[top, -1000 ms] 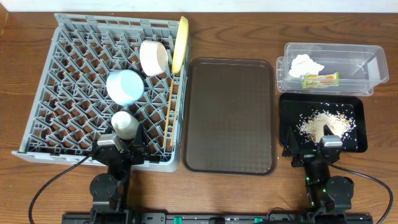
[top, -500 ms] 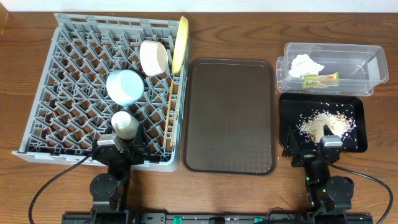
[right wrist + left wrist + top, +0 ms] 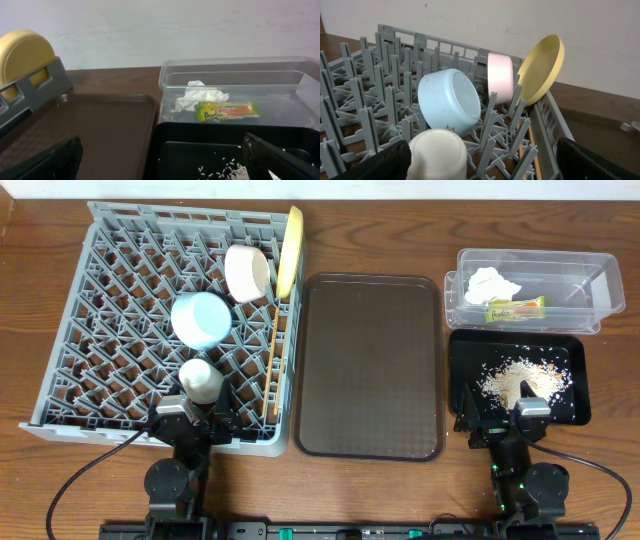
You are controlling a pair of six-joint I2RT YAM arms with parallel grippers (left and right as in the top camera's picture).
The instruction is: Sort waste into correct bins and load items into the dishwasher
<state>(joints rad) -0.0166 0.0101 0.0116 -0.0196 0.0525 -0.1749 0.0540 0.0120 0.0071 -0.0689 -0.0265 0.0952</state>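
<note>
The grey dish rack [image 3: 120, 290] holds a yellow plate [image 3: 290, 248] on edge, a cream-white bowl [image 3: 247, 272], a light blue bowl [image 3: 201, 319], a small white cup [image 3: 201, 380] and wooden chopsticks [image 3: 270, 360]. The clear tub [image 3: 580, 280] holds the white tissue [image 3: 492, 283] and the green-and-yellow wrapper [image 3: 513, 307]. The black tray [image 3: 575, 410] holds rice scraps [image 3: 520, 378]. My left gripper [image 3: 197, 416] is open and empty at the rack's front edge, by the cup [image 3: 437, 152]. My right gripper [image 3: 500, 417] is open and empty at the black tray's front edge [image 3: 190, 150].
A brown serving tray [image 3: 370, 365] lies bare between the rack and the bins. The wooden table [image 3: 400, 240] shows behind and around everything. A pale wall stands behind the table in both wrist views.
</note>
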